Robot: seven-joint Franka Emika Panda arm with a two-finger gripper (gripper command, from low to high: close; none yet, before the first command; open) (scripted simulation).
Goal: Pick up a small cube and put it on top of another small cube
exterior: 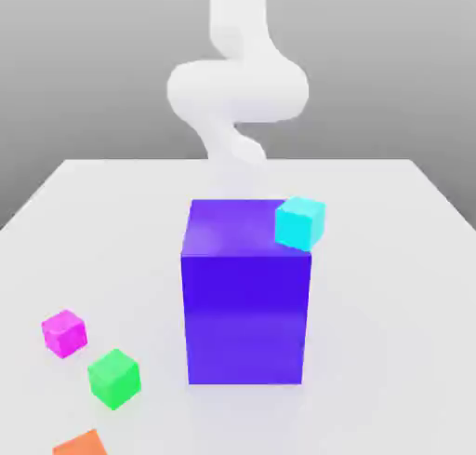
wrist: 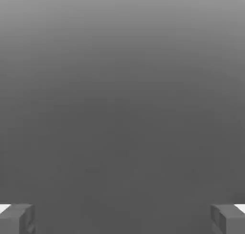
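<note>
Over at the exterior view's left, a magenta cube [exterior: 64, 333] sits on the pale tabletop [exterior: 372, 323], and just beside it, a little nearer the camera, is a green cube [exterior: 114, 379]. Nearer still, an orange block [exterior: 81, 444] is cut off by the picture's lower edge. Next along stands a big blue-violet box [exterior: 245, 318], with the white Panda arm [exterior: 238, 90] behind it. The arm comes up from behind the box, bends through a bulky joint and rises out of sight at the top. From the hand, I can see the fingers [wrist: 122, 219] spread wide apart with nothing between them. Farthest right is a cyan cube [exterior: 299, 223], seen against the box's upper right corner; whether it rests on top, I can't say for sure.

To my eye we're at the very start: choosing and reaching for a cube. The next move would be taking the hand down from high up, bringing it over one small cube and lining up before lowering.
</note>
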